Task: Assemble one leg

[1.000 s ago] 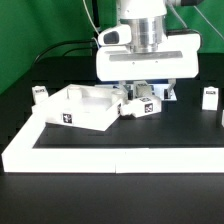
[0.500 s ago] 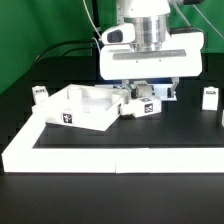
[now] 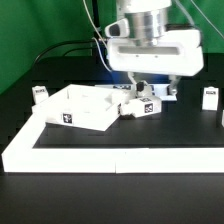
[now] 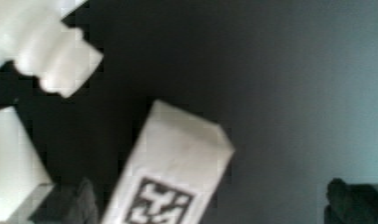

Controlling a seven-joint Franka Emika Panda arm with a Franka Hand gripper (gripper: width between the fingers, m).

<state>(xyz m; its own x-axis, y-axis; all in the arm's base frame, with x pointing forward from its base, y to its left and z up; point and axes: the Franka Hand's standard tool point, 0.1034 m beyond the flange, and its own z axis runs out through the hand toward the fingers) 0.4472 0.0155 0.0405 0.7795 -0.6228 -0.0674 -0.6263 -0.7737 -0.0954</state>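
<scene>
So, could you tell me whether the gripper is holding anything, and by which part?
Nothing appears to be held: in the wrist view the gripper stands wide open, with the tagged white leg lying in the gap, unclamped.

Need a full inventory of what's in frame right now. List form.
box-shaped part: 1, white with a tag, on the table toward the exterior view's left
small tagged parts: a cluster, count unclear, white, touching the box-shaped part on its right in the exterior view, below the end effector
tagged blocks: 2, white, one at the exterior view's far left, one at its far right
rail: 1, white, L-shaped, along the table's front and left in the exterior view
table: 1, black
backdrop: green, behind
arm: 1, white, above the parts
end effector: 1, dark fingers apart, open
</scene>
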